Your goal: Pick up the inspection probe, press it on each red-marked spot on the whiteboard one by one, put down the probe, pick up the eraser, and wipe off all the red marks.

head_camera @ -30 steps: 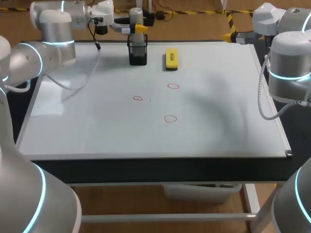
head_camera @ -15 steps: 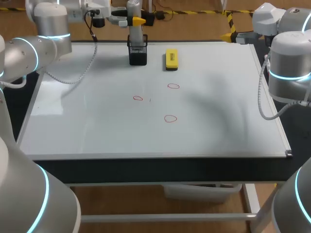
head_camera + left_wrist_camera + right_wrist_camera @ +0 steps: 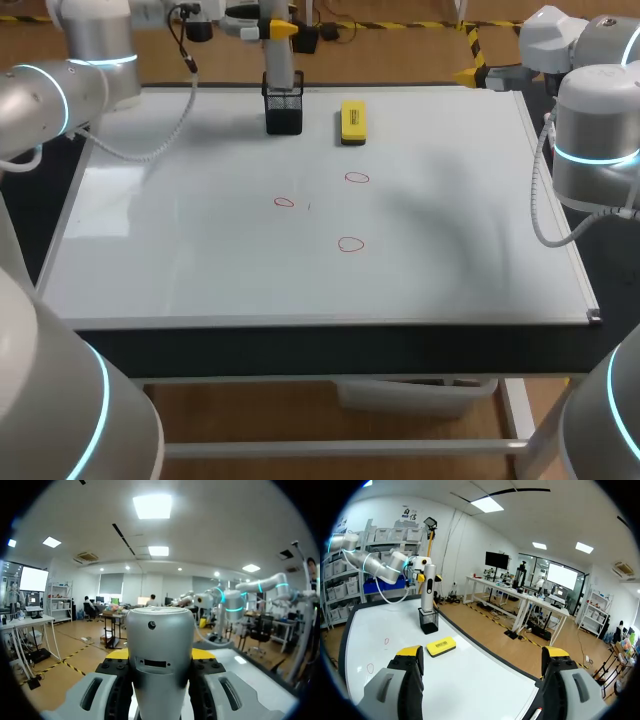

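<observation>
Over on the far side of the whiteboard [image 3: 450, 220], a bit left of middle, a black mesh holder [image 3: 283, 112] has the inspection probe [image 3: 279, 65] standing upright in it. It's a grey cylinder, and its lower end is at the holder's mouth; can't tell how deep it goes. The left tool [image 3: 280, 29] comes in from the far left and is clamped on the probe's upper part. The left wrist view shows a finger pressed against each side of the grey body, with yellow tips peeking out on both sides.

Just right of the holder, not touching it, the yellow eraser [image 3: 352, 121] lies flat on the board. Three small red marks sit around the middle: one far [image 3: 357, 178], one to the left [image 3: 284, 202], one nearer [image 3: 350, 244].

The right arm [image 3: 597, 130] stands at the right edge of the counter [image 3: 300, 345]. Its right tool [image 3: 482, 652] is spread wide with nothing between the fingers, and the eraser and holder are out ahead of it.
</observation>
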Robot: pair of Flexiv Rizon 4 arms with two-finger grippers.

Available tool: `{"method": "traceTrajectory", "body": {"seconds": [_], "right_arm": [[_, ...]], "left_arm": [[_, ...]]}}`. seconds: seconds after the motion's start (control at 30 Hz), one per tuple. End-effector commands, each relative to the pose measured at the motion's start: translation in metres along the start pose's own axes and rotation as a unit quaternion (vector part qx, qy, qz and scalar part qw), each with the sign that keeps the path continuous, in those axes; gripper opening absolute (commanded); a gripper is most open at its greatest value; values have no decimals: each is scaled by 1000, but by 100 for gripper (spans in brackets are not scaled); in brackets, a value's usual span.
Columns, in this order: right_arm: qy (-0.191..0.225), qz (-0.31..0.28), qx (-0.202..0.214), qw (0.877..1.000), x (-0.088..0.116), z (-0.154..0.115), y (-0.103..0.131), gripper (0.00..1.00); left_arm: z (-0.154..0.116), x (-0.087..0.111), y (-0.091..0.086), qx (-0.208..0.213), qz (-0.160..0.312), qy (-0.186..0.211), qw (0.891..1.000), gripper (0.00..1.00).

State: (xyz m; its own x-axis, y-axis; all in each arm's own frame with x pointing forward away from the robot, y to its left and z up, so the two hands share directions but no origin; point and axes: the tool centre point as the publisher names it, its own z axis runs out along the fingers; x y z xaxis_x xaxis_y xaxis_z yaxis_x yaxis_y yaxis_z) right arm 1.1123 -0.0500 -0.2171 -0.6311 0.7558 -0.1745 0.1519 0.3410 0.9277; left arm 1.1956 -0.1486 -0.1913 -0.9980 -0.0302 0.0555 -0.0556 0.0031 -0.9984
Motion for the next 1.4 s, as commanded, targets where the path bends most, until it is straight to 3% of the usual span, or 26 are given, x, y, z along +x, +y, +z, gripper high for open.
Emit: {"method": "traceTrajectory", "body": {"seconds": [0.03,0.3,0.57,1.4], "right_arm": [[0,0,1,1000,0,0,0,100],[0,0,1,1000,0,0,0,100],[0,0,1,1000,0,0,0,100],[0,0,1,1000,0,0,0,100]], "left_arm": [[-3,12,-14,-14,-6,-29,999,0],[-20,17,-26,-11,3,-42,999,0],[-45,21,-26,-8,14,-68,998,0],[-124,28,0,-9,28,-132,991,0]]}}
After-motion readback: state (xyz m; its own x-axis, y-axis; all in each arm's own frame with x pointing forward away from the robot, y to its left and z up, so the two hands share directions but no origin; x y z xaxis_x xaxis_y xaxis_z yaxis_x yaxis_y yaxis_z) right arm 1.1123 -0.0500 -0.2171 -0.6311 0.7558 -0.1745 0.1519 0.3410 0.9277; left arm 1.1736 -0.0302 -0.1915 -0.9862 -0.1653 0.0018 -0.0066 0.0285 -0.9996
